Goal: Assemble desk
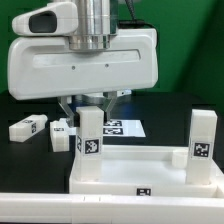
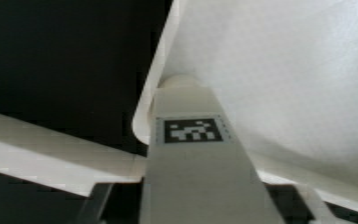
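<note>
Exterior view: The desk top lies on the dark table at 6 o'clock in the scene, rim upward. Two legs stand upright on it. The first leg stands at the top's 8 o'clock corner, with a tag facing the camera. The second leg stands at the 4 o'clock corner, also with a tag facing the camera.

The gripper hangs straight down over the first leg. Its dark fingers flank that leg's upper end and appear pressed against it, pinching the leg. The arm's large white housing fills the 12 o'clock area.

Two loose legs lie flat on the table at 9 o'clock from the gripper. The outer loose leg lies well clear of the top, and the inner loose leg lies just beside the pinched leg. The marker board lies flat behind the top, at 3 o'clock from the gripper.

Wrist view: The first leg runs up the middle of the frame and one tag is legible on it. The desk top spreads white beyond it. The seating of the leg's foot cannot be judged from either view.
</note>
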Tool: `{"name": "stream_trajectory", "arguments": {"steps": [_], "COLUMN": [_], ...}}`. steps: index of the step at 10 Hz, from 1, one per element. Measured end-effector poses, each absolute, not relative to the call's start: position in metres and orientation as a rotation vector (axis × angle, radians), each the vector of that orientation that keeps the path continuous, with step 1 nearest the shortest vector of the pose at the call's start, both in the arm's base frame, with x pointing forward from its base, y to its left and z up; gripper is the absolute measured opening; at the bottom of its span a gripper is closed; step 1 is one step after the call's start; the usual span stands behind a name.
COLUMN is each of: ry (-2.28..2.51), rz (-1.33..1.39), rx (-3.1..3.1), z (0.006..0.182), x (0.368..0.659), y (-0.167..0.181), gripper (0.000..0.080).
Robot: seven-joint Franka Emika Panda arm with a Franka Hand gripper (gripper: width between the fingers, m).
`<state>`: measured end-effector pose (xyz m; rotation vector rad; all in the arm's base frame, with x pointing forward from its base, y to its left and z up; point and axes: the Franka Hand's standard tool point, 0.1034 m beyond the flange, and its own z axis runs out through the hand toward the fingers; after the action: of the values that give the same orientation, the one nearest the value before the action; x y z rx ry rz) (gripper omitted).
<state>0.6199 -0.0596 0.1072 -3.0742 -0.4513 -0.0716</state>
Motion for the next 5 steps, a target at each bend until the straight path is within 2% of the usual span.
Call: {"name": "stream_trajectory", "arguments": {"steps": [5], "ry": [0.262], "rz": [-0.059], "rx": [-3.064], "z": [0.1068], "x": [0.619], "y": [-0.0626], "gripper": [0.029]}}
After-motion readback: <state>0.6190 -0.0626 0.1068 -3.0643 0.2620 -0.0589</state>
